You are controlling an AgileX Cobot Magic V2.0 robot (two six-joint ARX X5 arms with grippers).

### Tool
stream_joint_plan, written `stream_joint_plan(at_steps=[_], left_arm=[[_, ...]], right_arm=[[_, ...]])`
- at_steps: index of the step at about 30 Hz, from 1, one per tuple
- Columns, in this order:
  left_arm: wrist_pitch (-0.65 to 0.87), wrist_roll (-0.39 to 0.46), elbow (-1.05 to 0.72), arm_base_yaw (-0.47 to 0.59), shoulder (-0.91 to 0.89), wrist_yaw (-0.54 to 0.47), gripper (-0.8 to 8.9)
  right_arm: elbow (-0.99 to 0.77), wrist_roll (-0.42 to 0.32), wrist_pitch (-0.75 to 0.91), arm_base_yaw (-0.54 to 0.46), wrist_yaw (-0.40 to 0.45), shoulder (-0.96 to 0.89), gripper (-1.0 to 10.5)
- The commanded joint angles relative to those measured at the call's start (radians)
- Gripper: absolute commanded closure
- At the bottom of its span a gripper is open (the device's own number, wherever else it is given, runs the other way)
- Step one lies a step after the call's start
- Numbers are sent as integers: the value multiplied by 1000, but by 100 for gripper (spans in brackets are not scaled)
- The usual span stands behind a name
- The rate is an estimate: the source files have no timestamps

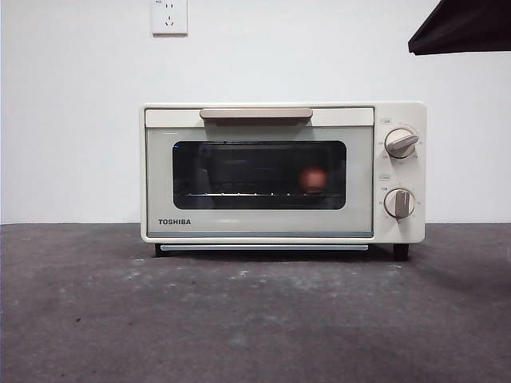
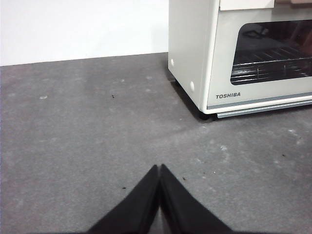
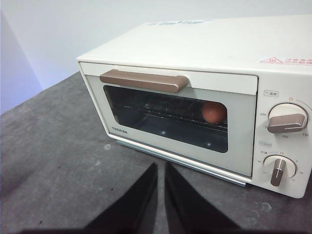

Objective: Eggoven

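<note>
One egg (image 3: 214, 112), one oven (image 1: 259, 171), door closed

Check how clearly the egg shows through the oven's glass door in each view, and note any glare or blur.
Front view: the small reddish-brown egg is a dim, soft-edged blur behind the dark glass of the cream TOSHIBA toaster oven. Right wrist view: the egg is sharper and brighter on the rack, without glare. Left wrist view: the part of the window in frame shows only rack, no egg.
</note>
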Motion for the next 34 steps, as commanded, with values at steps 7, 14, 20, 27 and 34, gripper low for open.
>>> stream_joint_plan(at_steps=[7, 14, 20, 27, 34], left_arm=[[6, -9, -27, 3, -2, 1, 806], [7, -9, -27, 3, -2, 1, 806], [6, -9, -27, 3, -2, 1, 806], [6, -9, -27, 3, -2, 1, 806], [6, -9, -27, 3, -2, 1, 806]], right_arm=[[-6, -149, -11, -94, 39, -97, 943], [-123, -164, -8, -354, -1, -268, 943], [-263, -187, 25, -531, 0, -436, 943], [-399, -187, 24, -578, 0, -577, 943], [-437, -173, -95, -578, 0, -642, 943]])
